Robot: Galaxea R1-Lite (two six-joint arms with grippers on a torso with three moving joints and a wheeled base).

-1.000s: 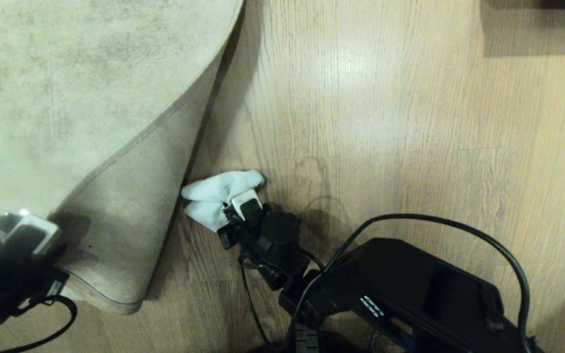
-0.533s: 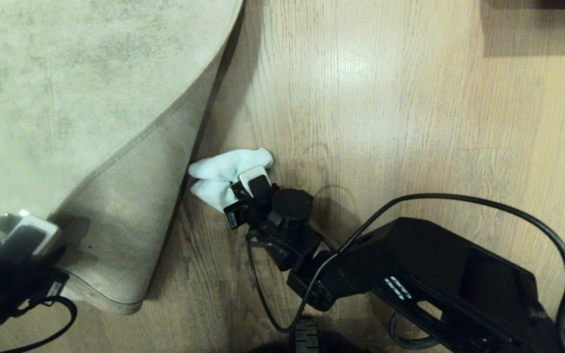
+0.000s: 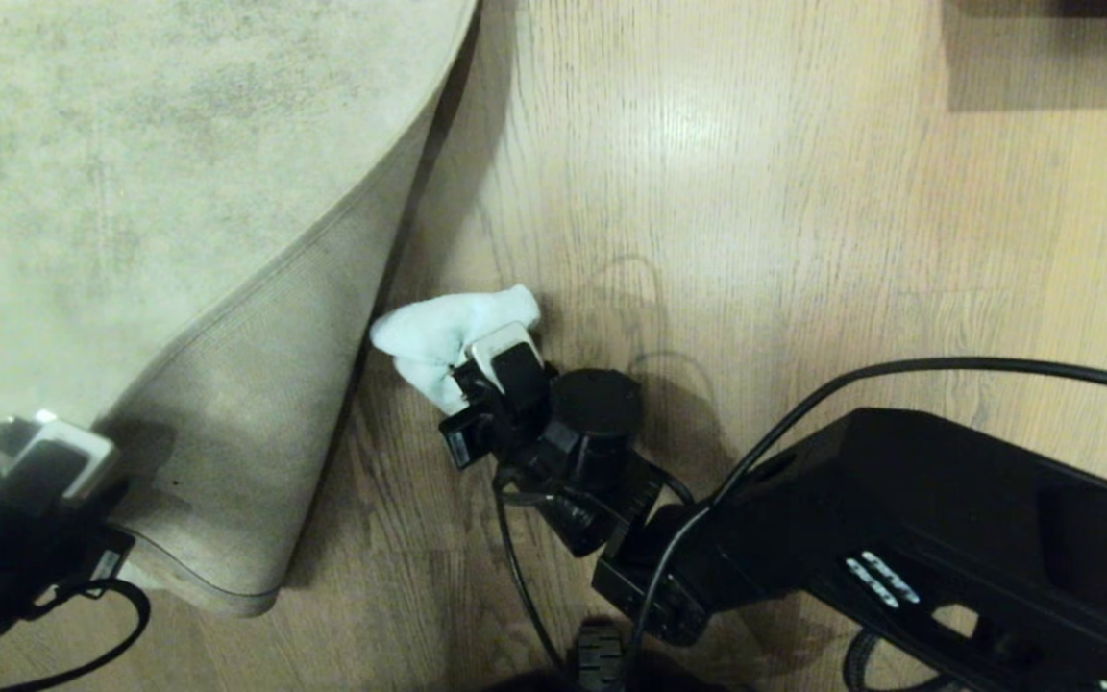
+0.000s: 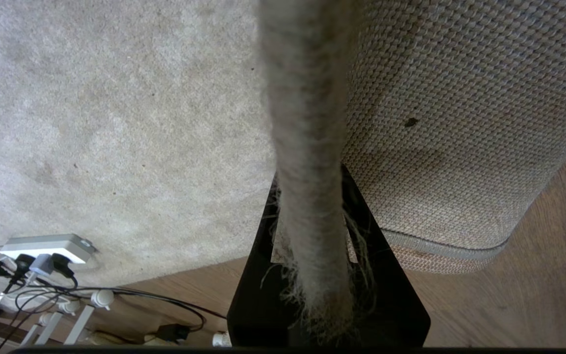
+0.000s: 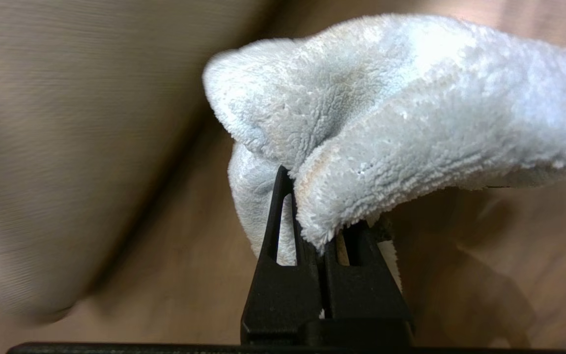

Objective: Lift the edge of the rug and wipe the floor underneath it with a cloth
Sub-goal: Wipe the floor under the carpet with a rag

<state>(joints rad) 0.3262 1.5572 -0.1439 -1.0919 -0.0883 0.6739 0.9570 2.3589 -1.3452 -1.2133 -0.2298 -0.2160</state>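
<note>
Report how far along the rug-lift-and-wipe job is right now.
Done: the left gripper is shut on the rug edge and holds it folded back, tan backing up. In hand: the right gripper, shut on the cloth, holds it above the floor beside the fold. Left: wiping the remaining uncovered planks, then lowering the rug.

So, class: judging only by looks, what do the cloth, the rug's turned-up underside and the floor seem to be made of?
Cloth: probably microfibre or terry, with a pale, fluffy looped pile. Rug underside: a coarse woven tan backing, perhaps jute or synthetic, showing a clear basket weave. Floor: wood or wood-look laminate, with grain lines and a slight sheen.
</note>
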